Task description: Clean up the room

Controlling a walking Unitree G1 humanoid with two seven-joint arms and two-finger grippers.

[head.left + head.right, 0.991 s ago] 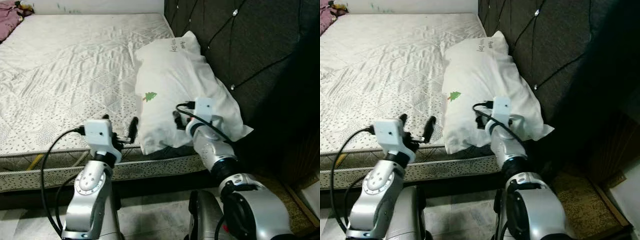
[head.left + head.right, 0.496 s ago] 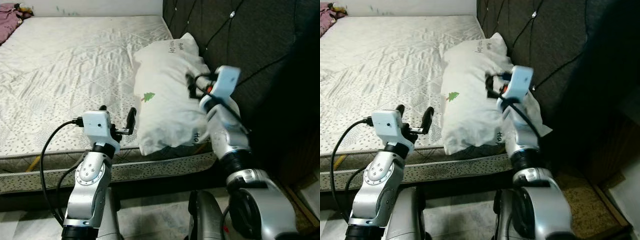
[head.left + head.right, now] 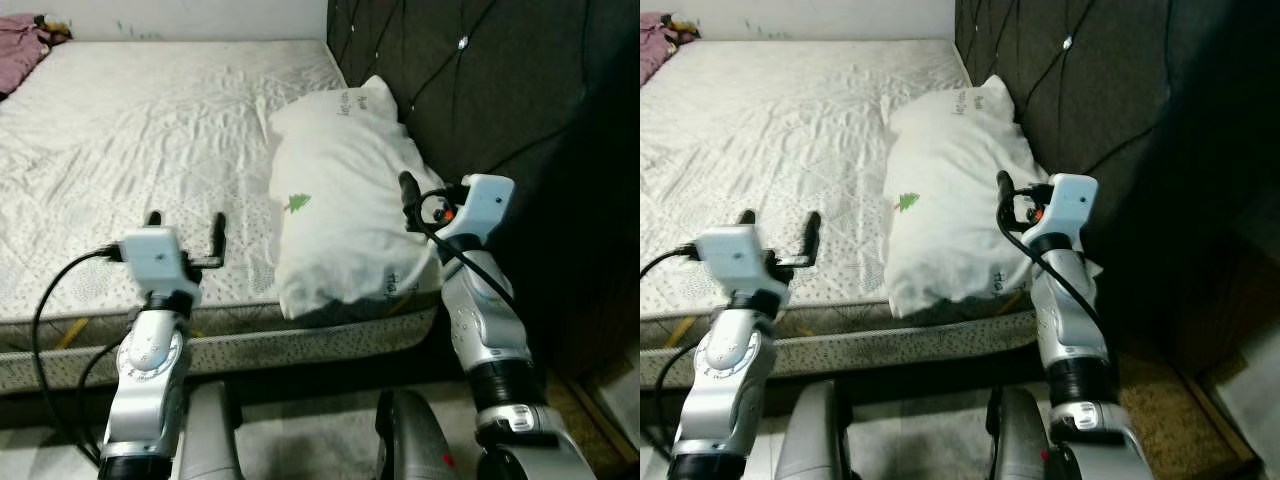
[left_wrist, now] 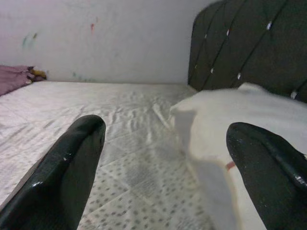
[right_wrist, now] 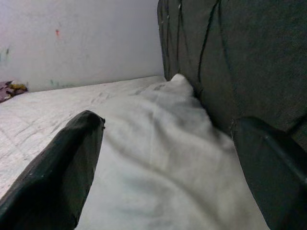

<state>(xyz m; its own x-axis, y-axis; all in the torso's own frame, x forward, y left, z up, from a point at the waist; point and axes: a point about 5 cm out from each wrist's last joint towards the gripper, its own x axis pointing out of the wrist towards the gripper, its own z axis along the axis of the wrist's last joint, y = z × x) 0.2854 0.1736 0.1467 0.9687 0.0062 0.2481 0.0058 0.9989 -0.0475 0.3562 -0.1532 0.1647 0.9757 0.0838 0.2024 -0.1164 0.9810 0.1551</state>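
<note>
One pillow (image 3: 340, 200): white, lying on bed (image 3: 140, 130) against headboard (image 3: 470, 90).
Left pincer (image 3: 185, 222): spread wide, empty, over mattress edge.
Right pincer (image 5: 168, 143): spread wide, empty, above pillow.

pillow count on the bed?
1. The white pillow lies along the mattress edge against the dark headboard. The purple cloth bunched at the far corner could hide more.
</note>
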